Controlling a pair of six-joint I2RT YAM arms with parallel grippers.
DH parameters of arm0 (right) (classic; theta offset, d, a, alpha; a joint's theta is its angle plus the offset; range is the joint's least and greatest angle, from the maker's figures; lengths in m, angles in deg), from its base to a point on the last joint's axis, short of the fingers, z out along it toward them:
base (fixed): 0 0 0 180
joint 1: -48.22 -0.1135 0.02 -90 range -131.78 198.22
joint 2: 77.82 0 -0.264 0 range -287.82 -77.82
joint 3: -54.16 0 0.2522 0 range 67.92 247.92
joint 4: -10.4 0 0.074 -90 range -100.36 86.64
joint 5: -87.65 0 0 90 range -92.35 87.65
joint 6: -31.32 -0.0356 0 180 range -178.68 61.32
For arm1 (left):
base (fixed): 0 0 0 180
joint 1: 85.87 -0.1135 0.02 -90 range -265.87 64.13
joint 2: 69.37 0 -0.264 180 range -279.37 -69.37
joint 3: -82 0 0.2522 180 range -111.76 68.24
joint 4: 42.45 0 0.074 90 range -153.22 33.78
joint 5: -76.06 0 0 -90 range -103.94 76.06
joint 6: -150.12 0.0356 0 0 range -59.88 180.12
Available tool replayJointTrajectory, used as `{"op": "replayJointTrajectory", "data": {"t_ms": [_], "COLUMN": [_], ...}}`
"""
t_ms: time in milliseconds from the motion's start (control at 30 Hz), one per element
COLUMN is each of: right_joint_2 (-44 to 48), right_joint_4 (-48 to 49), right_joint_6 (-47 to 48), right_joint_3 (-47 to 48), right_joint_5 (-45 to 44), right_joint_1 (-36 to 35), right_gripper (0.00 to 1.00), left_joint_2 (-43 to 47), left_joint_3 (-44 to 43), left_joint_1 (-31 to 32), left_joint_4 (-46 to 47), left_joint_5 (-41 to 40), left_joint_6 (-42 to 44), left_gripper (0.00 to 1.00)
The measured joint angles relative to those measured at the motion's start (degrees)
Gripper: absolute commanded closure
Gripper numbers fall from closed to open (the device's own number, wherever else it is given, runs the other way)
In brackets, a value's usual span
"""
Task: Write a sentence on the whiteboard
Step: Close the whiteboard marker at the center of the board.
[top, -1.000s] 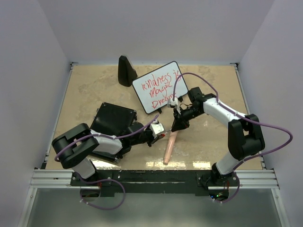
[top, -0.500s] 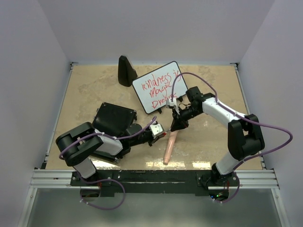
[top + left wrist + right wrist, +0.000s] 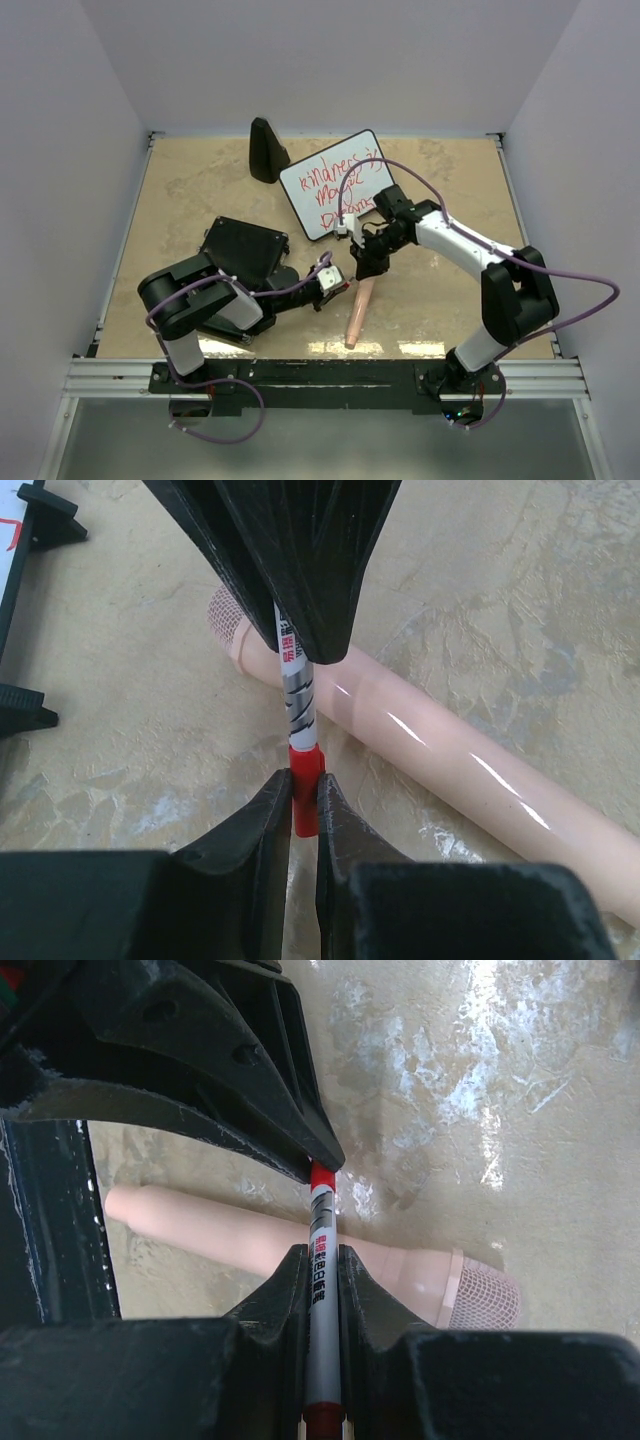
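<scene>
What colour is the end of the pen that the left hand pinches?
Red. The pen has a red end, clearest in the left wrist view.

Lab rig: white-walled enclosure (image 3: 330, 60), aluminium rails (image 3: 105, 378)

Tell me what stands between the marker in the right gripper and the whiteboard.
Nothing on the table: the pink tube lies on the near side of the right gripper, away from the whiteboard. But the left gripper clamps the red end of the marker.

The marker (image 3: 300, 695) sits above the tube (image 3: 450, 770), before the whiteboard (image 3: 305, 200).
</scene>
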Motion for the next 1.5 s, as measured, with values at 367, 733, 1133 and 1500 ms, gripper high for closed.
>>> {"op": "replayJointTrajectory", "data": {"t_ms": [367, 733, 1133, 1500], "right_joint_2": [-2.1, -2.25, -3.5, -3.23], "right_joint_4": [2.01, 1.97, 2.4, 5.33], "right_joint_6": [-3.63, -5.25, -6.49, -6.91], "right_joint_3": [0.31, 1.25, 2.62, 2.6], "right_joint_5": [-5.42, -8.52, -10.27, -7.91], "right_joint_1": [-4.61, -6.51, -7.43, -6.78], "right_gripper": [1.0, 1.0, 1.0, 1.0], "left_joint_2": [-2.62, -2.75, -3.28, 7.06], "left_joint_3": [1.68, 1.68, 1.68, 4.13], "left_joint_1": [0.94, 2.82, 3.15, 4.31], "left_joint_4": [2.67, 2.91, 3.87, 1.79], "left_joint_5": [-2.21, -6.49, -9.29, -11.39], "left_joint_6": [1.11, 3.58, 4.07, 2.75], "left_gripper": [1.0, 1.0, 1.0, 0.42]}}
